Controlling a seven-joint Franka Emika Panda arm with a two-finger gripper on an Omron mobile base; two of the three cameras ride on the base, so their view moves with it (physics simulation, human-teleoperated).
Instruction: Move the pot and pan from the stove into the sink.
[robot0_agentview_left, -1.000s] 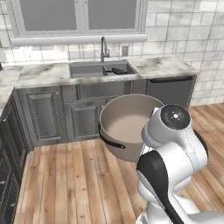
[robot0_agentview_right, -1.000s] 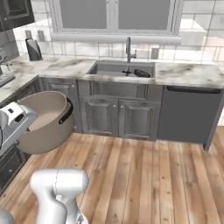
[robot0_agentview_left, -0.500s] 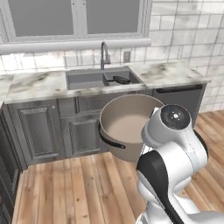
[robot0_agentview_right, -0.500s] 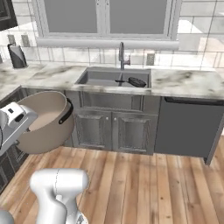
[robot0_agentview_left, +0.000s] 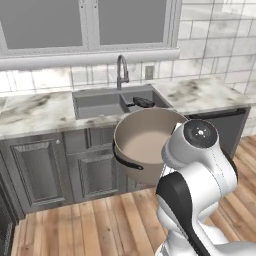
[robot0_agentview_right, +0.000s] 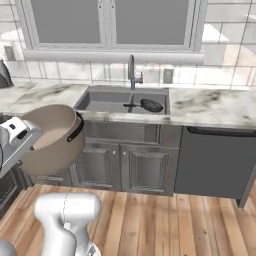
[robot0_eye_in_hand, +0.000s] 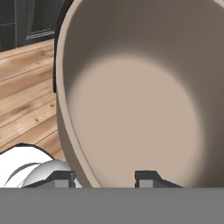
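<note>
Fingers (robot0_eye_in_hand: 61, 178) are clamped either side of the pot (robot0_agentview_left: 145, 142) wall near the rim, one tip outside and one inside, so the gripper (robot0_eye_in_hand: 105, 179) is partway closed w/ the rim pinched between. Looks like a solid hold from what I can see in the hand cam, pot's big pale inside is basically right in my face

Progress check, using the sink (robot0_agentview_right: 102, 102) as my reference: the pan (robot0_agentview_right: 149, 105) is already lying in the sink, in the basin on the faucet's right side, handle pointing back toward the divider. So that half is done imo

Pot is the other half. It's up in the air, tilted w/ its mouth facing up and toward the cams, hanging in front of the sink cabinets and above counter level, nothing under it but floor. In the left base cam it sits just in front of the sink, roughly below the pan's basin; in the right base cam it's off to the sink's left

So what's left: keep it higher than the counter edge, carry it over the sink, prob the free basin since the pan's got the other, lower and let go. It's wide tho, so I'd guess the fit will be tight
</note>
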